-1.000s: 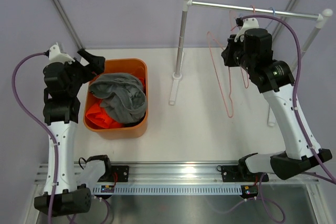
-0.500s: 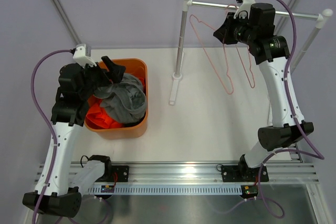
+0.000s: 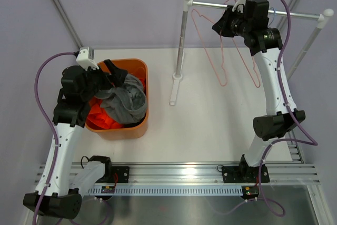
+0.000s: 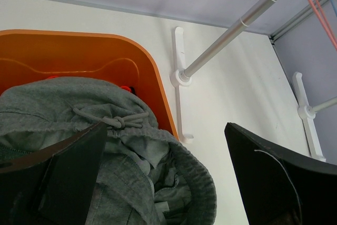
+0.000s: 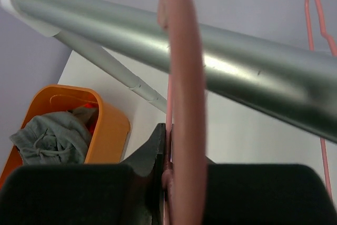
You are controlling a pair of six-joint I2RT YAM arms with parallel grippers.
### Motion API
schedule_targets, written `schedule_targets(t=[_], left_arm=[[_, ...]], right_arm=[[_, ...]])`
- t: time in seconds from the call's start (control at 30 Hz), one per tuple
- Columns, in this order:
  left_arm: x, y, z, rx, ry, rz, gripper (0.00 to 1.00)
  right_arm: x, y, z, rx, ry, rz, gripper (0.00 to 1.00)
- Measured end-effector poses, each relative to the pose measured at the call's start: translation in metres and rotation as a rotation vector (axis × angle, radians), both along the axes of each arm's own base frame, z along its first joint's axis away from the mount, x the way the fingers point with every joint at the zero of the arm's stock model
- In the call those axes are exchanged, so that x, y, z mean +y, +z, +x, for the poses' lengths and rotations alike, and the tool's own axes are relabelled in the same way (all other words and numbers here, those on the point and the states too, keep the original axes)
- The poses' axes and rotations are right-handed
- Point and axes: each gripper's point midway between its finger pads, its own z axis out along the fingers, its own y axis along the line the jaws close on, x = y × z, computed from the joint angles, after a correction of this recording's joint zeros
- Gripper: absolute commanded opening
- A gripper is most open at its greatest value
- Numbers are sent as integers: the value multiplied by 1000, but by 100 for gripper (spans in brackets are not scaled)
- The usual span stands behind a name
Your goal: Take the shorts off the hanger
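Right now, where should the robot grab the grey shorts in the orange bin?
Pinch the bunched waistband by the knotted drawstring; on the grey shorts it looks like the thickest, highest ridge. Come straight down from above: the walls of the bin block the sides, and these shorts lie on top.

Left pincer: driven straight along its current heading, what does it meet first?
Probably the rack's left upright, beyond the orange bin ahead of the open left pincer; depth is unclear.
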Motion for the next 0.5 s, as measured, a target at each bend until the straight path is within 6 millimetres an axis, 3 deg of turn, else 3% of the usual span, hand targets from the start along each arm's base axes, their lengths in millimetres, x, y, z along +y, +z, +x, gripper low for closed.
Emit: schedule_targets(t=[0.17,0.4,0.5], left_arm=[[0,-3,0,6,-5,4,99],[-1,-4,0,6,-10,11,99],[-1,-4,0,4,-10,14,99]], right_arm=[[0,-11,17,17,-39,15,0],[3,-23,24,36,-70,1,0],[12,-31,27,28,-73,-15,6]])
